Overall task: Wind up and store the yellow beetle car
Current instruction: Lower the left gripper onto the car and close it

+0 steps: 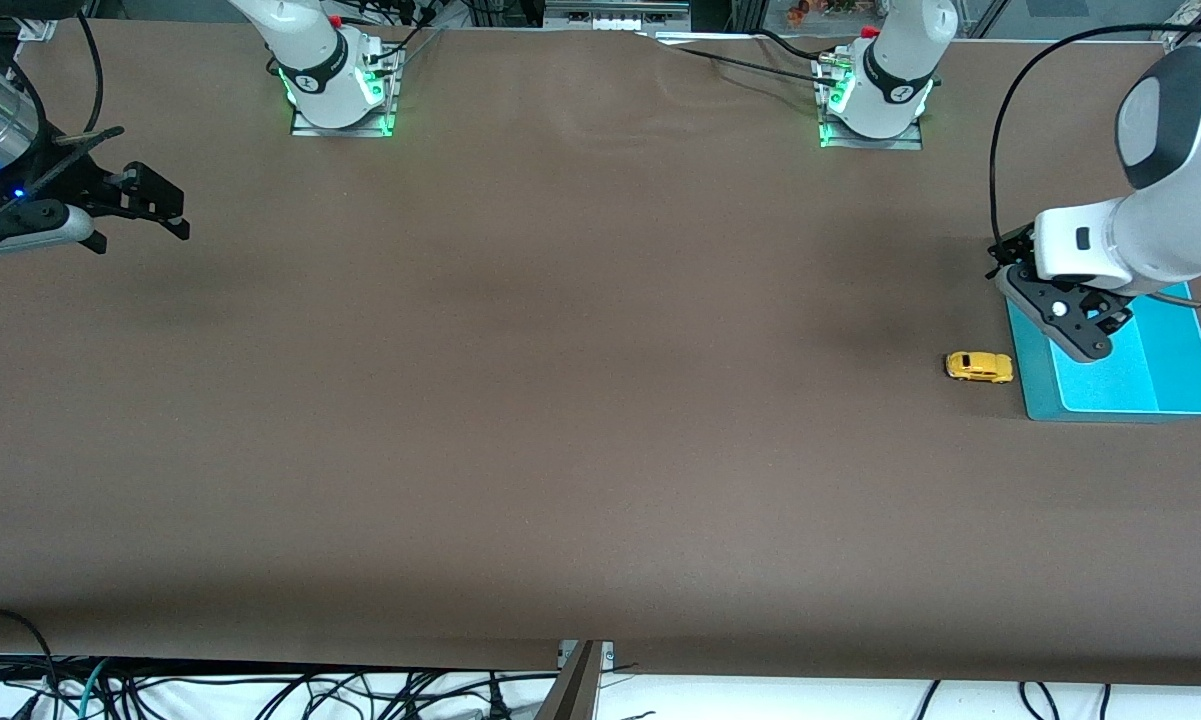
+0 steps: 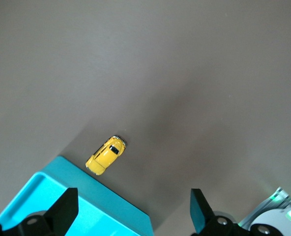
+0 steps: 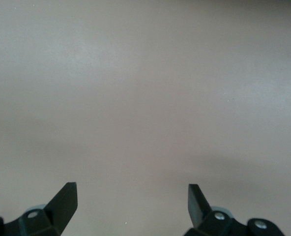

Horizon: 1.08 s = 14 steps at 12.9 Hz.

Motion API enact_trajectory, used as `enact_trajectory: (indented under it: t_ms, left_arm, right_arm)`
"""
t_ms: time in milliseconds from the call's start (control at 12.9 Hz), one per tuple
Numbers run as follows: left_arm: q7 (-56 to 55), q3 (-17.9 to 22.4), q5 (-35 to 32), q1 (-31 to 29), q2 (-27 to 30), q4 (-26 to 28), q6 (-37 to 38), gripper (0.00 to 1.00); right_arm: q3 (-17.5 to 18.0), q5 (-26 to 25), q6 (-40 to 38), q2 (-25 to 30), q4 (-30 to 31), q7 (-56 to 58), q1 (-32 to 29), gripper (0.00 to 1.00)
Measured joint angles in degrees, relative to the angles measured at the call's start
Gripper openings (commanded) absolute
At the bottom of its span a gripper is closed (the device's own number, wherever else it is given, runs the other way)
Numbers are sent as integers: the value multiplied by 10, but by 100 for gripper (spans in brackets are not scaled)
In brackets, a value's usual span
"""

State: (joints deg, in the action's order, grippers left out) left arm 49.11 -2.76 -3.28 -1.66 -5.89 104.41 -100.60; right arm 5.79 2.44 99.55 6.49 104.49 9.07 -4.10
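Note:
The yellow beetle car (image 1: 979, 367) stands on its wheels on the brown table, just beside the rim of a turquoise tray (image 1: 1180, 385) at the left arm's end. In the left wrist view the yellow beetle car (image 2: 105, 155) lies close to the tray's edge (image 2: 121, 209). My left gripper (image 1: 1088, 335) hangs open over the tray's corner, apart from the car, with nothing between its fingers (image 2: 67, 209). My right gripper (image 1: 155, 212) waits open and empty over bare table at the right arm's end, its fingers (image 3: 64, 201) spread wide.
The two arm bases (image 1: 340, 85) (image 1: 875, 100) stand along the table's edge farthest from the front camera. Cables (image 1: 260, 690) hang below the edge nearest to the front camera. The turquoise tray holds nothing that I can see.

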Motion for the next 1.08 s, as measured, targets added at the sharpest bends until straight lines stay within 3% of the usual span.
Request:
enact_trajectory:
  t_ms: [310,542,1085]
  left_arm:
    - [173,2,-15,-40,-32,80,-98,100]
    - [300,2,-35,-52,-86,89,-176,100]
    - [424,3,-39,-104,-166,140,-351,100]
  right_arm:
    - [0,-16,-10,-2,-11,0,0,99]
    - [0,-32,-11,-9,-25,0,1,99]
    - [0,-35,-17,-40,-57,-1,6,99]
